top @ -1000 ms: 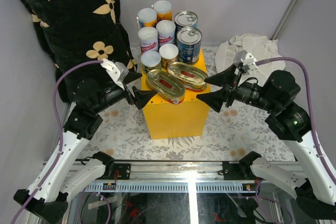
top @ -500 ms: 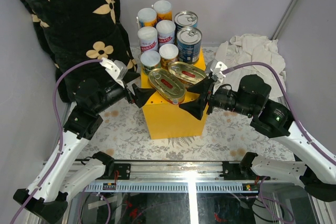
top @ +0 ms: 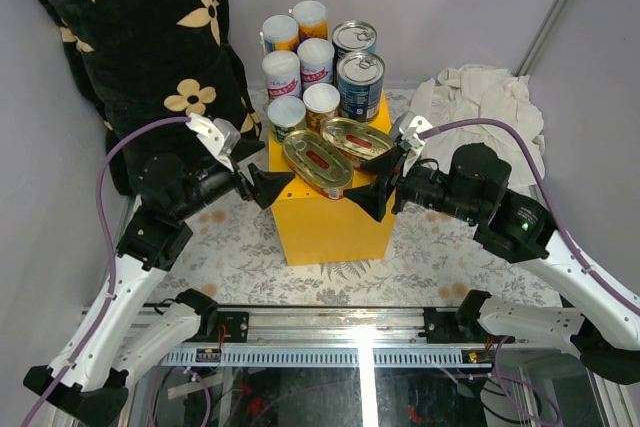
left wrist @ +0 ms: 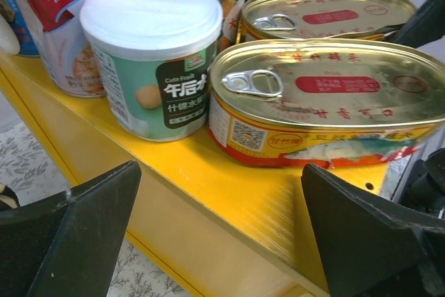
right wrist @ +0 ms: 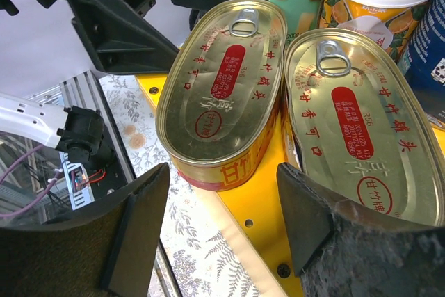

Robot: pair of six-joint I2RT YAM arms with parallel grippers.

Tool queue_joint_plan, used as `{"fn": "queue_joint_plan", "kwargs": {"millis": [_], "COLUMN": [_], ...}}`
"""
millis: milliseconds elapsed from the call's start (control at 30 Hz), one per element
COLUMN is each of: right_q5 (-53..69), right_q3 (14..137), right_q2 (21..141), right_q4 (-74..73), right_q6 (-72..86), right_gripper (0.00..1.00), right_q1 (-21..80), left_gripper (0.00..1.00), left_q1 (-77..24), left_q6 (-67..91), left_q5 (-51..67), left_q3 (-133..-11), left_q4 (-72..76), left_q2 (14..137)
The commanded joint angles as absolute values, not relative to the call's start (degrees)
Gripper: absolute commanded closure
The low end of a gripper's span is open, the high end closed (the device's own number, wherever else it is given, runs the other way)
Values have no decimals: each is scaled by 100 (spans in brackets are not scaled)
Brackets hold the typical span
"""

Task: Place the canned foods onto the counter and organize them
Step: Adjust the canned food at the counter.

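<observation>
The yellow counter (top: 330,219) carries all the canned foods I can see. Slim white-lidded cans (top: 283,71) and two blue-labelled cans (top: 360,85) stand at the back. Two flat oval gold tins (top: 316,163) (top: 358,141) lie side by side at the front. My left gripper (top: 266,173) is open at the counter's left front edge, facing the nearer oval tin (left wrist: 327,99) and a green-labelled can (left wrist: 149,53). My right gripper (top: 358,179) is open at the right front corner. Its fingertips (right wrist: 156,186) stand either side of the end of an oval tin (right wrist: 222,81), not touching it.
A black flower-patterned pillow (top: 130,37) leans against the back left wall, close to my left arm. A crumpled white cloth (top: 480,97) lies at the back right. A patterned cloth (top: 240,257) covers the table, and a metal rail (top: 340,332) runs along the near edge.
My right arm has swung left from beside the counter to its front right corner, with the jaws slightly narrower. The left arm has hardly moved. The cans stand as before.
</observation>
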State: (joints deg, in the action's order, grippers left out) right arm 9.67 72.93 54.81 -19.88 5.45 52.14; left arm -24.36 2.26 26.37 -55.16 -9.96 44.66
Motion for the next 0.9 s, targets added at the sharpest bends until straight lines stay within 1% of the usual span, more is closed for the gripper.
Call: {"fn": "queue_joint_plan", "kwargs": {"millis": [0, 267, 867], "right_q5": [713, 669, 532], "right_q3": [7335, 7366, 7442], "right_q2": [5424, 5474, 5602], "right_q4": [-1649, -1577, -1432], "right_q6": [455, 392, 330], "right_gripper": [31, 32, 33], "right_q1": [5261, 5267, 5308], "left_gripper": [0, 0, 0], "left_q1": [-2465, -2462, -2460], "left_q6": [89, 44, 22], "left_q5": [3057, 3349, 3542], "left_q3": [-5481, -5424, -5377], "left_q4": [-785, -712, -622], "left_q2": [4273, 4175, 4166]}}
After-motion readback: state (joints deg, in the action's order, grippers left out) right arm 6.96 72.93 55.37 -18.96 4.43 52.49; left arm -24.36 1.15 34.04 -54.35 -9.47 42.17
